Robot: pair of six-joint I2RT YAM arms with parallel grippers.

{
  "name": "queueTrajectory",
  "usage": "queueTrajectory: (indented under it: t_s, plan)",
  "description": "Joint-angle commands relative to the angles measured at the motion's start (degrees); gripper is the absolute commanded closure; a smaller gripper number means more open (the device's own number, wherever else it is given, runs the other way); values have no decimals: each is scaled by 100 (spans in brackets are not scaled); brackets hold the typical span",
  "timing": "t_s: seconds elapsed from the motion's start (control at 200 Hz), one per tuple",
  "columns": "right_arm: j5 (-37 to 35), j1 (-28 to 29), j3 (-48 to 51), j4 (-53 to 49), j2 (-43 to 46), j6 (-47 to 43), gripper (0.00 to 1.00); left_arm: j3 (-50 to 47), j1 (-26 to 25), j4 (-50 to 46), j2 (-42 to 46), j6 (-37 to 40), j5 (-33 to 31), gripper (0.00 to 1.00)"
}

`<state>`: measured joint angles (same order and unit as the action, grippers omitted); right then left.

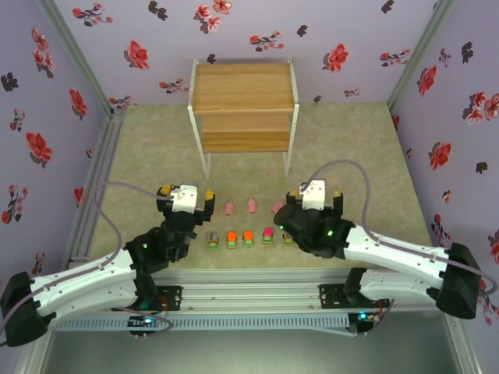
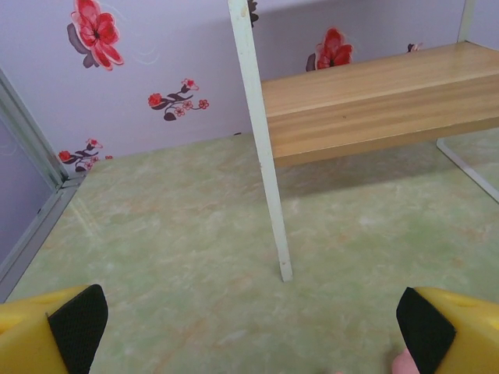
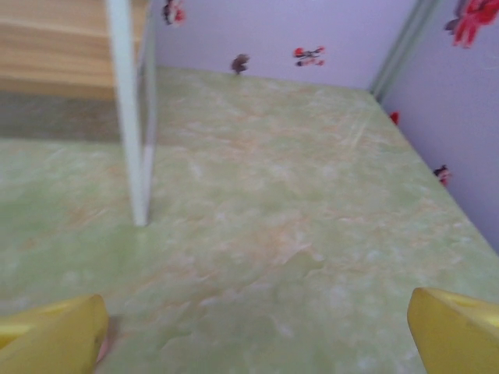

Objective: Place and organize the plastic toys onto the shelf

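Observation:
Three pink pigs (image 1: 229, 207) (image 1: 252, 206) (image 1: 277, 206) lie in a row on the mat in the top view. In front of them stands a row of small blocks (image 1: 212, 239) (image 1: 231, 238) (image 1: 267, 235) with orange, pink or grey tops. The shelf (image 1: 243, 97) stands at the back with bare boards. My left gripper (image 1: 187, 192) (image 2: 249, 335) is open left of the pigs, nothing between its fingers; a pink pig edge (image 2: 404, 365) shows by its right finger. My right gripper (image 1: 320, 190) (image 3: 253, 335) is open right of the pigs, with a pink sliver (image 3: 102, 351) beside its left finger.
White shelf legs (image 2: 261, 148) (image 3: 129, 117) stand on the green mat (image 1: 351, 148) ahead of both grippers. Floral walls enclose three sides, and an aluminium rail (image 1: 249, 280) runs along the near edge. Grey cables loop over both arms.

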<state>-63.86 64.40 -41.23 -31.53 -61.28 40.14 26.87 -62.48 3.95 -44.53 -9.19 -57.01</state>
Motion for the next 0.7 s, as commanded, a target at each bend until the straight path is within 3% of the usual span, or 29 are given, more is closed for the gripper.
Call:
queueTrajectory:
  t_s: [0.0, 0.25, 0.415, 0.695]
  plan:
    - [127, 324, -169, -338, -231, 768, 1, 111, -28, -138, 32, -145, -88, 0]
    - [333, 834, -123, -698, -509, 1576, 1, -184, -28, 237, 349, 289, 128, 0]
    - [630, 932, 20, -662, -545, 1965, 2, -349, -12, 360, 560, 60, 66, 0]
    - [1340, 958, 190, -626, -651, 2520, 4, -87, 42, 241, -149, -84, 24, 0]
